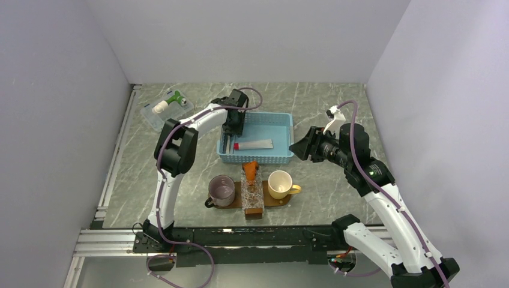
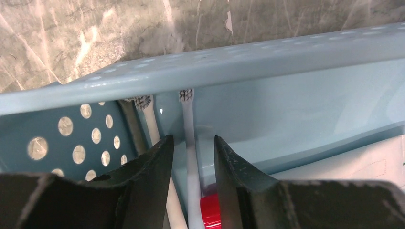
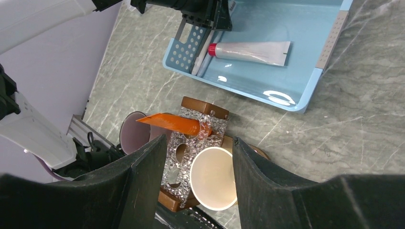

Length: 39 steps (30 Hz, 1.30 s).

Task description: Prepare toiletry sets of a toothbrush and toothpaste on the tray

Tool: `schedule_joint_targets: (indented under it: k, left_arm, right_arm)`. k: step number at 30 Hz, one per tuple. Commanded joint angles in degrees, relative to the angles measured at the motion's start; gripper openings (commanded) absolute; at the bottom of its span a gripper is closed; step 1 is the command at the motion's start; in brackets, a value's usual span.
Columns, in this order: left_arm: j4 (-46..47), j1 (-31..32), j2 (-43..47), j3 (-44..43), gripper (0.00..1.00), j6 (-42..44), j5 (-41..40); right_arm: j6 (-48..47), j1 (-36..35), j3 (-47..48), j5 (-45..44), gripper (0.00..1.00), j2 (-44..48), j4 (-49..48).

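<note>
The left gripper (image 2: 193, 143), jaws parted, straddles the thin white toothbrush (image 2: 187, 117) inside the light-blue slotted plastic basket (image 1: 282, 159). The right gripper (image 3: 199, 143) gapes empty beside the basket, and the white red-capped toothpaste tube (image 1: 250, 167) lies inside its near wall.

We get bright, even overhead light in the top view, soft faint shadows on the marbled worktop (image 1: 324, 108), white glare streaks on the glossy blue basket (image 3: 296, 81), our left wrist view dimmer, near jaws dark and blurred.

walls (image 1: 60, 90): plain pale grey, left/back/right | table (image 1: 336, 198): grey marble-look top, centre | rail (image 1: 105, 240): aluminium, left and bottom edges | light: even
</note>
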<state>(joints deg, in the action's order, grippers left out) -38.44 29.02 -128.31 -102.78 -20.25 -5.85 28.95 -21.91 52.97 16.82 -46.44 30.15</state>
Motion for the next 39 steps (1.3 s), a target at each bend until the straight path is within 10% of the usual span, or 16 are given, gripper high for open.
schedule_joint_targets:
  k: [1,25,39]
  left_arm:
    - [-0.1,0.6,-1.1,-2.4,0.41,0.1,-0.2]
    - [0.9,3.3,-1.6,1.8,0.00,-0.4,-3.7]
    - [4.2,3.2,9.4,5.3,0.00,1.0,-6.7]
  right_arm:
    - [-0.6,-0.3,-0.3,-0.1,0.55,0.5,-2.4]
    - [-0.5,-0.6,-0.4,0.8,0.55,0.1,-2.7]
    - [0.0,-0.8,0.5,1.5,0.55,-0.4,-2.5]
